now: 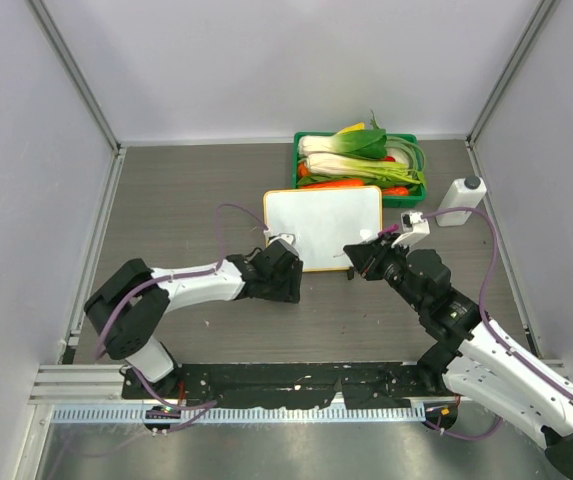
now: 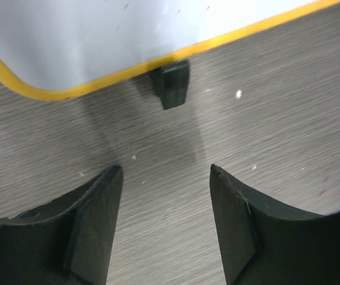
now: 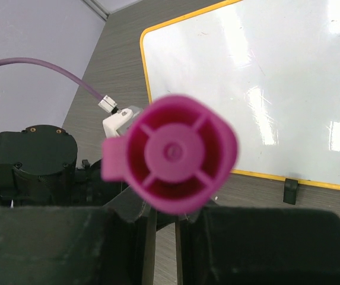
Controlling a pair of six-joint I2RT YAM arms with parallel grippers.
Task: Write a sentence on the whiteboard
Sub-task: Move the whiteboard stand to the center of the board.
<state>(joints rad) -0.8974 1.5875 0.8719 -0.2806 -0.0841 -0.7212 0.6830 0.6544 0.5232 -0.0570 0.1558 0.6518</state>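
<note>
Mid-table from above, whiteboard (image 1: 323, 228): flat white rectangle, thin orange rim, just before the green vegetable tray (image 1: 299, 158) at the far edge.
Left wrist, left gripper (image 2: 165, 172): jaws wide, holding nothing, over bare table (image 2: 264, 119) just short of the board's near rim and black clip foot (image 2: 172, 85).
Right wrist, right gripper (image 3: 168, 228): jaws clamped on a magenta plastic marker (image 3: 172, 153); board face beyond plain white.

Whiteboard (image 3: 264, 89): glossy white face, smooth orange plastic rim. Its clip foot (image 2: 171, 84): ribbed black plastic. Table (image 2: 276, 136): matt grey wood grain. My marker (image 3: 178, 154): smooth magenta plastic. My left gripper (image 2: 164, 172): matt black plastic.
</note>
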